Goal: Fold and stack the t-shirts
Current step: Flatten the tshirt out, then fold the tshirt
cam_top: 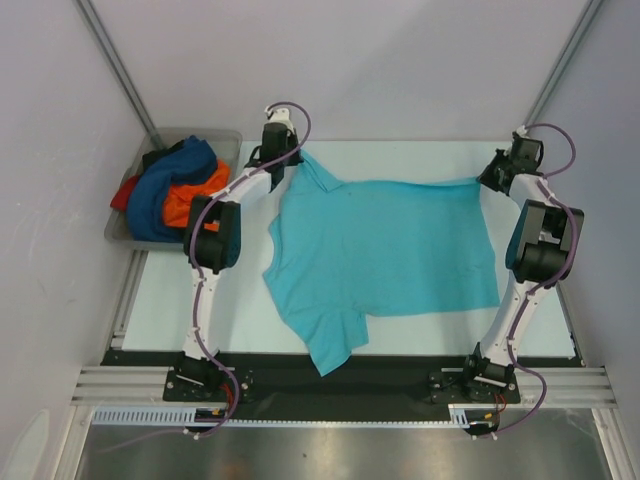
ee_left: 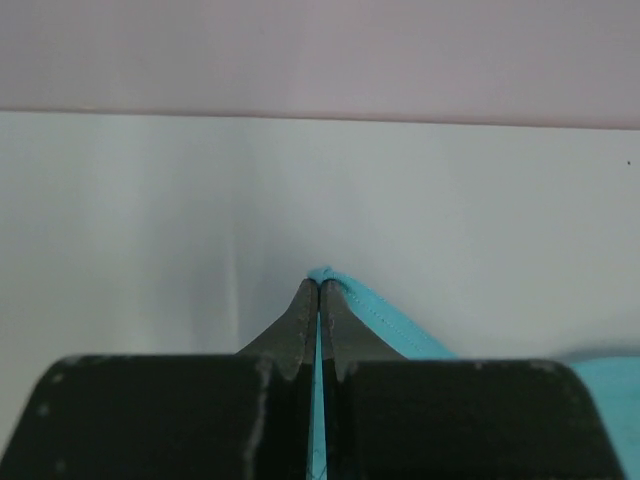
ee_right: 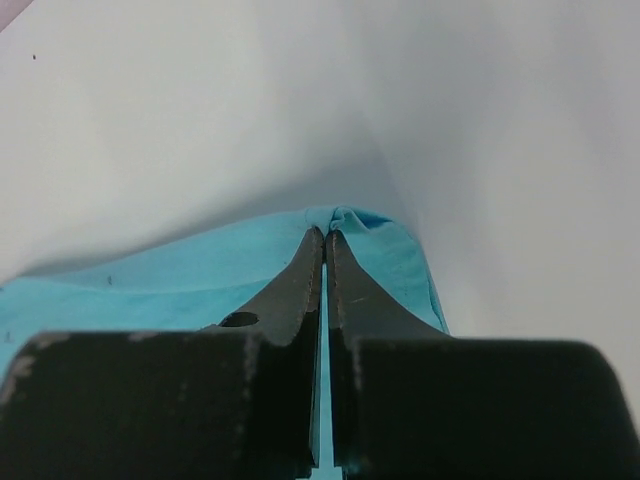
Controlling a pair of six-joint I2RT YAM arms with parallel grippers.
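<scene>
Left hand (cam_top: 295, 153) is pinching the far left corner of the turquoise t-shirt (cam_top: 390, 245) as I am watching from overhead. The right hand (cam_top: 483, 180) is clamping the far right corner, so the far edge is stretching between them. The rest of the shirt is lying spread on the bench (cam_top: 160, 300), with one sleeve reaching onto the dark strip (cam_top: 400, 375) by the arm bases. At the far left, the grey tray (cam_top: 228, 138) is holding a heap of a dark blue t-shirt (cam_top: 160, 200), an orange t-shirt (cam_top: 190, 203) and a red t-shirt (cam_top: 124, 193). Switching to the left wrist camera, I am seeing its fingers (ee_left: 300, 320) pressing together on a fold of the turquoise hem, with the pale bench showing beyond. On the right wrist camera, the fingers (ee_right: 300, 290) are likewise closing tight on a bunched turquoise corner, the cloth trailing away to the left beneath them.
</scene>
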